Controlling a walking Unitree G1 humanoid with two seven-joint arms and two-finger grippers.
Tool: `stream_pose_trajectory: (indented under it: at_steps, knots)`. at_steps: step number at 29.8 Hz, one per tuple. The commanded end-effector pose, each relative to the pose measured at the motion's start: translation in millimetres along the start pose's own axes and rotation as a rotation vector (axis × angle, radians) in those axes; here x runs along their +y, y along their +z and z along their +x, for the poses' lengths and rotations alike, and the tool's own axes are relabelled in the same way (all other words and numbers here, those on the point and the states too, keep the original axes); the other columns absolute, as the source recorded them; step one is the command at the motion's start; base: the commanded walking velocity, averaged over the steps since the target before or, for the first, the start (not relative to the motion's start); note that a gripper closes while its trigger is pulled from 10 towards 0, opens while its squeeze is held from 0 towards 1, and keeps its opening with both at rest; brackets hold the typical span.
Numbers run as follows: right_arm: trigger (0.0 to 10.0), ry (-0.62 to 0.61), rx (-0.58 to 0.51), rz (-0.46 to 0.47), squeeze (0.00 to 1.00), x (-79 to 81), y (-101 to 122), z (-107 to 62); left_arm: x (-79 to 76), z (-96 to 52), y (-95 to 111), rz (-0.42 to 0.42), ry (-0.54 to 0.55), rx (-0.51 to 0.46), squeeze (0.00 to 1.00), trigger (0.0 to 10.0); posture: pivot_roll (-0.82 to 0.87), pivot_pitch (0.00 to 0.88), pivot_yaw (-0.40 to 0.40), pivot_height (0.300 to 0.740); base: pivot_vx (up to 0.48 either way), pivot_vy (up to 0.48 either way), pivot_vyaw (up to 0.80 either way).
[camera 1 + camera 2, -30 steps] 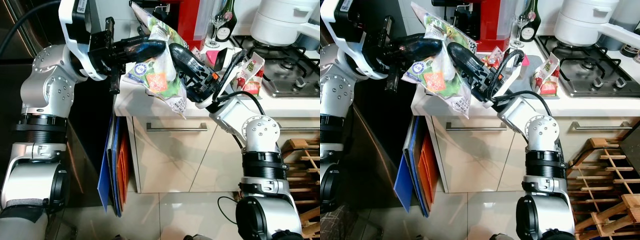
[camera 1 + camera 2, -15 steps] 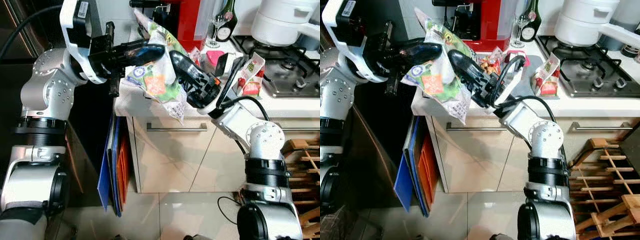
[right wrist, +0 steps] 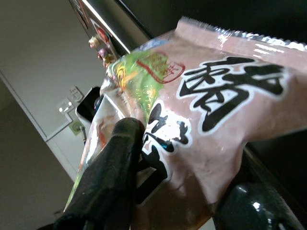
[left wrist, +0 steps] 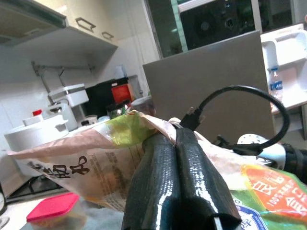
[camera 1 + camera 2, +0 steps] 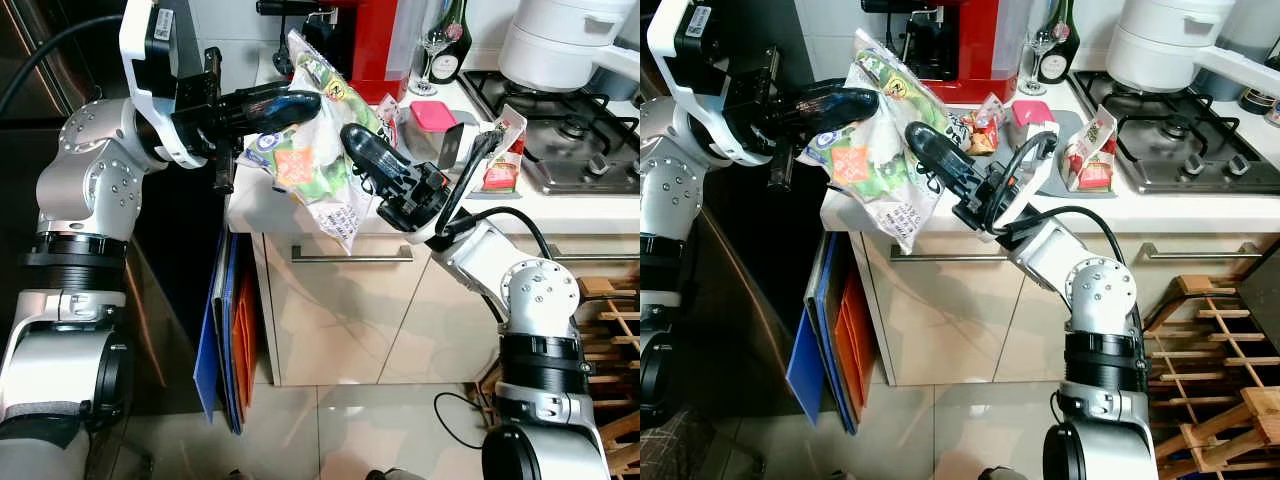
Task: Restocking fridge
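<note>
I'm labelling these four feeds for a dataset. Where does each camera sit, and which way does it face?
Left eye: on the head, looking down at the counter; both arms show, the left end effector and right end effector on one bag.
Right eye: the head stereo twin, same scene from slightly to the right.
Left wrist: looks along its shut fingers across the bag toward a pink-lidded box.
Right wrist: looks along its fingers straddling a bag.
All four share the bag.
</note>
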State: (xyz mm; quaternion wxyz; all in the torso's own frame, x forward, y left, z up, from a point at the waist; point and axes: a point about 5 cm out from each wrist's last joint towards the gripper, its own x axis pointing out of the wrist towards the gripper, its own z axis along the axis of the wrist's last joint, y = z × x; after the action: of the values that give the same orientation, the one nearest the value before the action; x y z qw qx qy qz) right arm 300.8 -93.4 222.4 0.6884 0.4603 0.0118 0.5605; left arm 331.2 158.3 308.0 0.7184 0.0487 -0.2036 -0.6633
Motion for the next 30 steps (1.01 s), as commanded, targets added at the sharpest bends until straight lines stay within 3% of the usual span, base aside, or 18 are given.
stream_pose_trajectory:
  at_steps: [1,11,16,17,18,25,26,30]
  knots:
    - [0.0,0.035,0.036,-0.007,0.0,6.1,-4.2,3.5,0.5,3.9,6.1,0.038,-0.007,0.0,0.0,0.0,-0.12,0.0,-0.011,0.74,0.0,0.0,0.0]
    - [0.0,0.063,0.023,0.006,0.0,10.7,-8.4,9.6,-6.0,10.3,-9.3,0.017,-0.018,0.033,0.0,0.0,-0.11,0.0,-0.01,0.74,0.0,0.0,0.0]
    - [0.0,0.05,-0.05,0.018,0.0,8.9,-6.9,17.2,-11.1,18.5,-20.7,-0.009,0.019,0.035,0.0,0.0,-0.11,0.0,-0.01,0.74,0.0,0.0,0.0]
    - [0.0,0.041,-0.07,0.022,0.0,7.3,-6.8,18.6,-10.4,20.1,-24.7,-0.012,0.053,0.049,0.0,3.6,-0.11,0.0,-0.009,0.74,0.0,0.0,0.0]
    - [0.0,0.035,-0.081,0.024,0.0,6.4,-6.8,19.4,-9.7,20.9,-27.1,-0.013,0.078,0.059,0.0,10.0,-0.11,0.0,-0.009,0.74,0.0,0.0,0.0]
    - [0.0,0.0,-0.104,0.033,0.0,0.8,-8.9,19.0,-6.6,27.4,-39.1,0.024,0.238,0.082,0.0,10.0,-0.11,0.0,-0.012,0.74,0.0,0.0,0.0]
    - [0.0,-0.004,-0.102,0.035,0.0,0.2,-9.4,18.7,-6.5,27.3,-41.2,0.005,0.251,0.079,1.0,10.0,-0.11,0.0,-0.012,0.74,0.0,0.0,0.0]
    - [0.0,-0.013,-0.101,0.039,0.0,-1.0,-11.0,18.5,-8.6,26.7,-42.2,-0.007,0.247,0.082,1.0,10.0,-0.1,0.0,-0.014,0.74,0.0,0.0,0.0]
